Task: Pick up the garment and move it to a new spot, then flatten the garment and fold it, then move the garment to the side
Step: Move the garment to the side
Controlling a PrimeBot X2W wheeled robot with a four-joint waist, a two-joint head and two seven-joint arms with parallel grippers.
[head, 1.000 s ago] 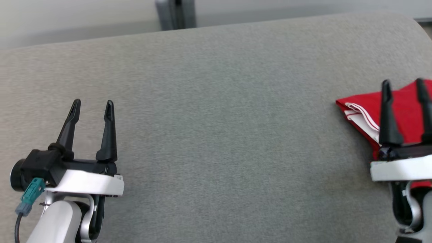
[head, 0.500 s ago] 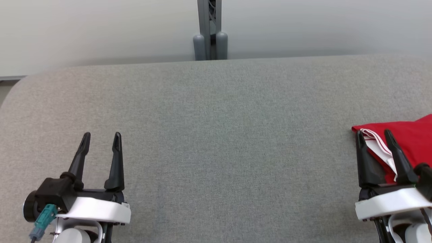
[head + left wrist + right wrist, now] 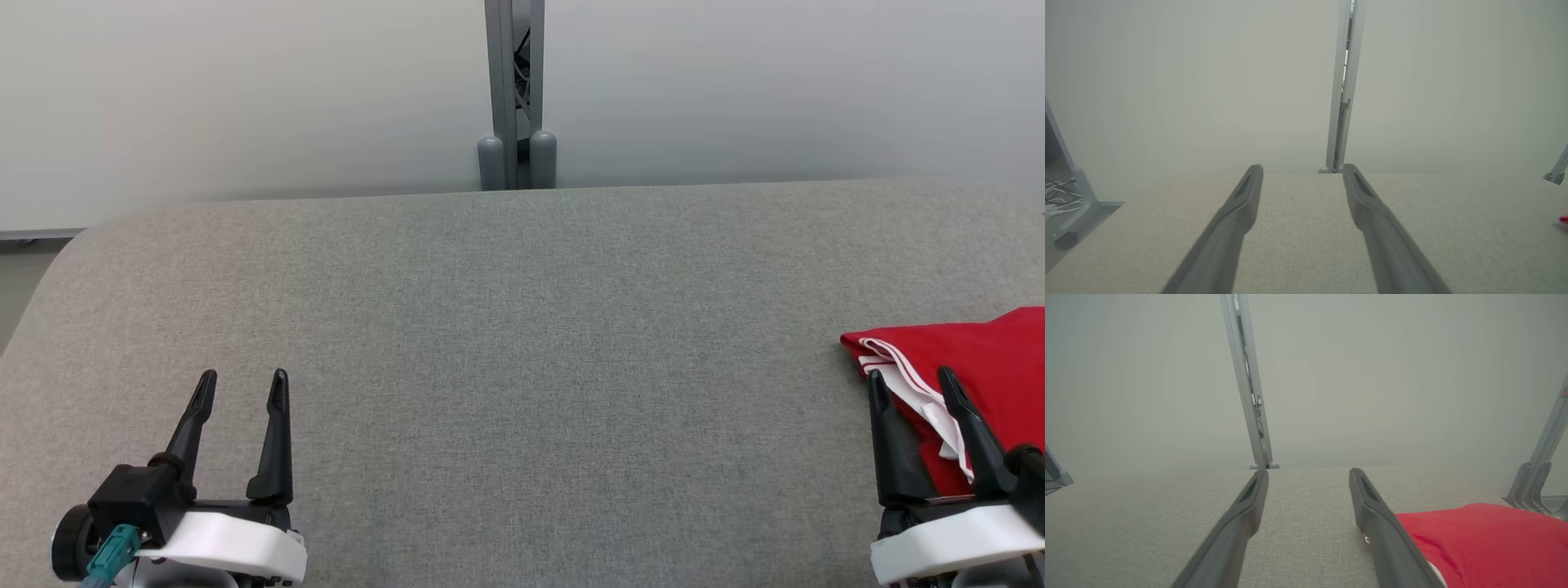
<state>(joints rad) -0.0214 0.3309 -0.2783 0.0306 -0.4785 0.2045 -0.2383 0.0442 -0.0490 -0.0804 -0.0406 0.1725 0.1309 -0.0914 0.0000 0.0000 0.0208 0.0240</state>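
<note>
Red garment (image 3: 1490,539) beside wide-parted tool (image 3: 1308,473)

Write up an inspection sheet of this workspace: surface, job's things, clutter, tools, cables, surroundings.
Surface: grey fabric-covered table, smooth, with rounded far corners.
Job's things: red garment, folded, white trim showing, at the table's right edge.
Clutter: nothing seen.
Tools: left tool open, holding nothing, over the table's near left; right tool open, holding nothing, at the garment's near left corner; contact cannot be told.
Cables: teal connector on the left wrist; white cables on the floor past the table's left end.
Surroundings: pale wall; grey post behind the table; metal frame leg at the right.
</note>
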